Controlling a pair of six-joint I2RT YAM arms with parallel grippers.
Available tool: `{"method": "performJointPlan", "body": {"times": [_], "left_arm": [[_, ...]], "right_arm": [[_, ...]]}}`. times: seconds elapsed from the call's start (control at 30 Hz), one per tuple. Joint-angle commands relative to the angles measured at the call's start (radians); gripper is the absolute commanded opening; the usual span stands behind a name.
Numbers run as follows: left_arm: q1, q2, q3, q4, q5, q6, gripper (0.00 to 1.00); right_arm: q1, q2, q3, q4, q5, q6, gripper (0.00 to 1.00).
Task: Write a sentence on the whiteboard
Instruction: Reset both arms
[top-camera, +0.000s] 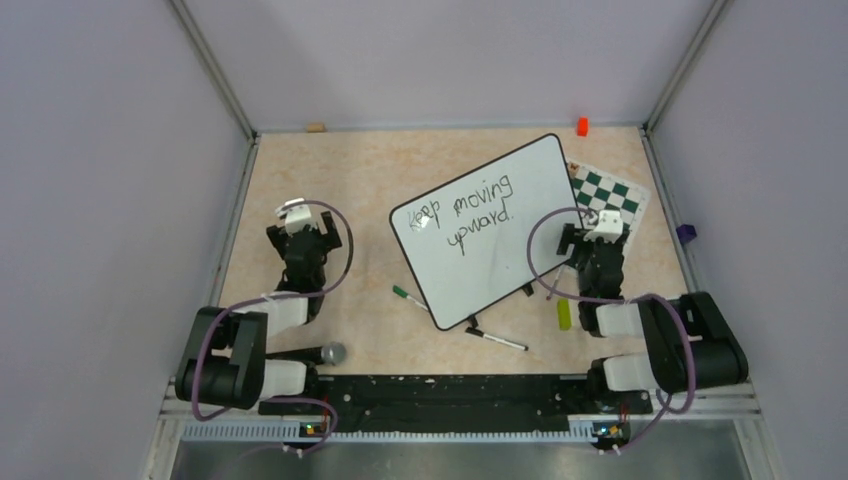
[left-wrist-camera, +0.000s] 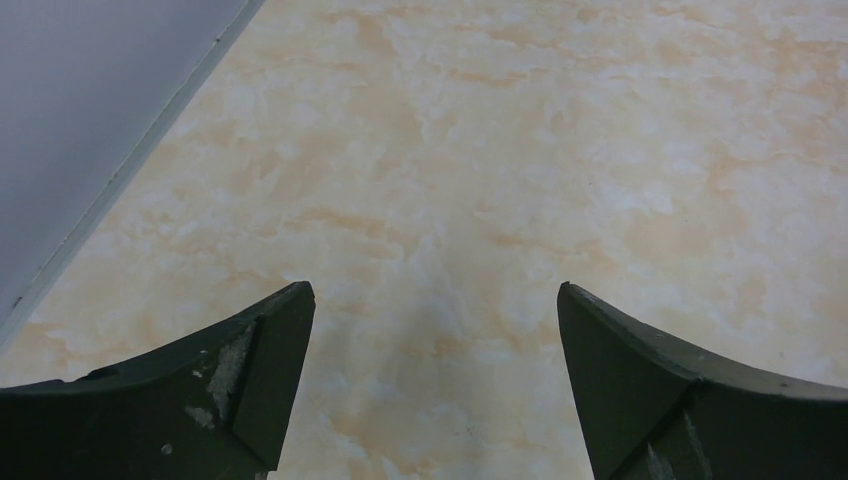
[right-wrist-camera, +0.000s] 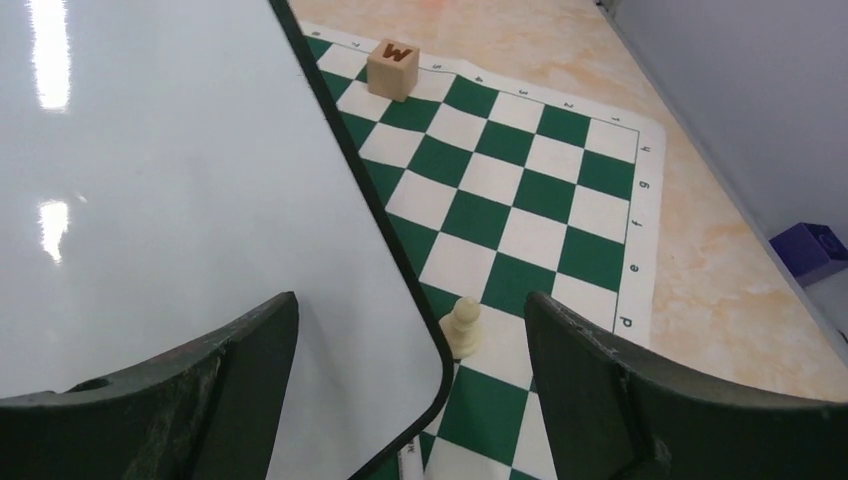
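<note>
Top external: shows the whiteboard (top-camera: 500, 262) at mid-table, already carrying the sentence (top-camera: 470, 213) complete in two lines, so writing judged finished. Left wrist: shows the left gripper (left-wrist-camera: 432, 300) spread apart, empty, over bare table (left-wrist-camera: 500, 150). Right wrist: shows the right gripper (right-wrist-camera: 410, 305) also apart and empty, above the whiteboard corner and the chess mat (right-wrist-camera: 520, 200).

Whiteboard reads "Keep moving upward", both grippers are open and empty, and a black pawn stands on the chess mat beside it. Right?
Not quite. The pawn on the chess mat is cream-white, not black; the right wrist view shows it. The rest stands.
</note>
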Motion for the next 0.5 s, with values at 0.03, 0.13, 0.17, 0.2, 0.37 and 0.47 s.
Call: {"method": "performJointPlan", "body": {"times": [0.03, 0.13, 0.17, 0.2, 0.37, 0.47], "left_arm": [[0.007, -0.005, 0.016, 0.015, 0.022, -0.028, 0.93], [0.006, 0.005, 0.028, -0.004, 0.033, -0.017, 0.88], [0.005, -0.018, 0.012, 0.005, 0.038, -0.012, 0.88], [0.005, -0.042, -0.001, 0.003, 0.033, -0.022, 0.88], [0.005, -0.065, -0.110, 0.221, -0.006, 0.091, 0.86], [0.010, 0.090, -0.086, 0.350, 0.006, 0.145, 0.85]], "right_arm": [[-0.046, 0.130, -0.014, 0.205, -0.008, 0.039, 0.82], [-0.087, 0.133, -0.004, 0.197, -0.082, 0.053, 0.77], [-0.088, 0.147, -0.011, 0.251, -0.082, 0.045, 0.79], [-0.081, 0.153, -0.019, 0.269, -0.066, 0.041, 0.88], [-0.065, 0.147, -0.021, 0.258, -0.047, 0.032, 0.99], [-0.065, 0.150, -0.018, 0.259, -0.052, 0.034, 0.99]]}}
